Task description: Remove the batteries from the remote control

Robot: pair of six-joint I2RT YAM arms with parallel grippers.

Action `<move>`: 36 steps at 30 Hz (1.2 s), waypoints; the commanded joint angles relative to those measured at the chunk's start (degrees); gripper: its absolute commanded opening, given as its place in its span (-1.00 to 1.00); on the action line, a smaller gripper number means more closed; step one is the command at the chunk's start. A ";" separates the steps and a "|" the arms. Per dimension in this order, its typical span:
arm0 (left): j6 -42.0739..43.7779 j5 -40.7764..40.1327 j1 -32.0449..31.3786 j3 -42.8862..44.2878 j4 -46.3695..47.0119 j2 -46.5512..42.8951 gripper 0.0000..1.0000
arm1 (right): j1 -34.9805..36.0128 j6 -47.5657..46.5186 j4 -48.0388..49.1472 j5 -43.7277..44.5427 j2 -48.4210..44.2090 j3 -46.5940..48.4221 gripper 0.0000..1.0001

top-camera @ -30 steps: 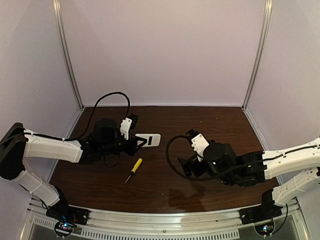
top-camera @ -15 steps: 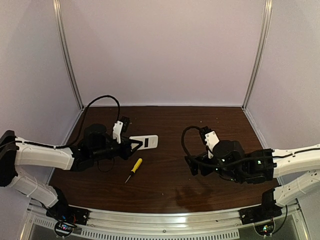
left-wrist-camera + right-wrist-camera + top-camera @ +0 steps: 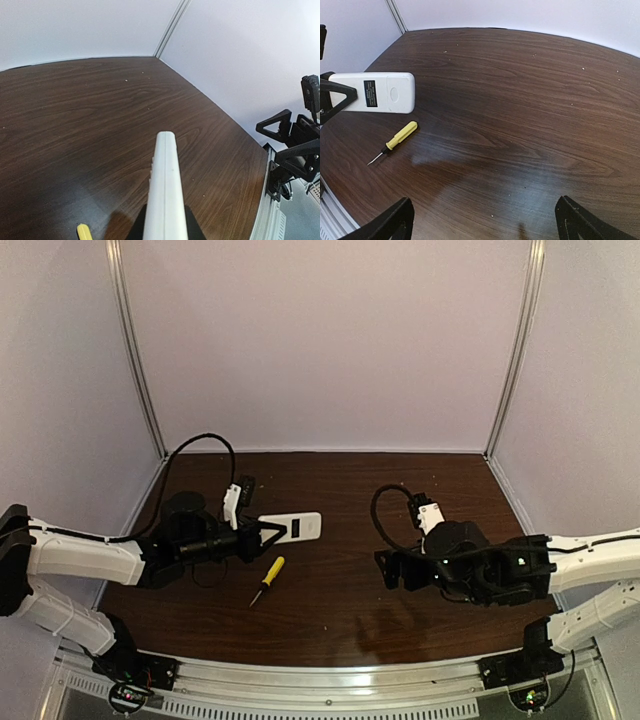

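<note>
My left gripper (image 3: 264, 537) is shut on one end of the white remote control (image 3: 296, 528) and holds it just above the table. In the left wrist view the remote (image 3: 164, 185) shows edge-on between the dark fingers of that gripper (image 3: 165, 231). In the right wrist view the remote (image 3: 376, 92) shows a white face with a small black label. My right gripper (image 3: 386, 570) is open and empty over the table's middle right, its fingertips spread wide (image 3: 487, 225). The batteries are not visible.
A yellow-handled screwdriver (image 3: 267, 578) lies on the brown table (image 3: 400, 490) just in front of the remote; it also shows in the right wrist view (image 3: 396, 140) and the left wrist view (image 3: 84, 233). Pale walls enclose the table on three sides.
My left arm has drawn back to the left and lowered while still holding the remote. My right arm has pulled back to the right, away from the remote.
</note>
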 commanded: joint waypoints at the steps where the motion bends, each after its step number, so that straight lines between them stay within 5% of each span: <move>1: -0.14 2.18 0.10 0.82 1.86 -0.67 -1.00 | -0.18 3.91 -8.53 -0.84 2.33 4.26 0.99; 14: -1.86 8.82 0.10 1.09 4.30 1.75 -1.00 | -1.28 5.25 -9.15 -1.14 3.05 4.06 0.99; 22: -4.26 13.99 0.09 -0.64 6.74 0.28 -1.00 | -10.19 3.99 11.40 -22.95 -3.50 -6.01 0.99; 36: -11.57 23.17 0.10 -3.31 14.81 0.39 -1.00 | -11.30 4.42 31.45 -36.46 -6.93 -12.83 0.96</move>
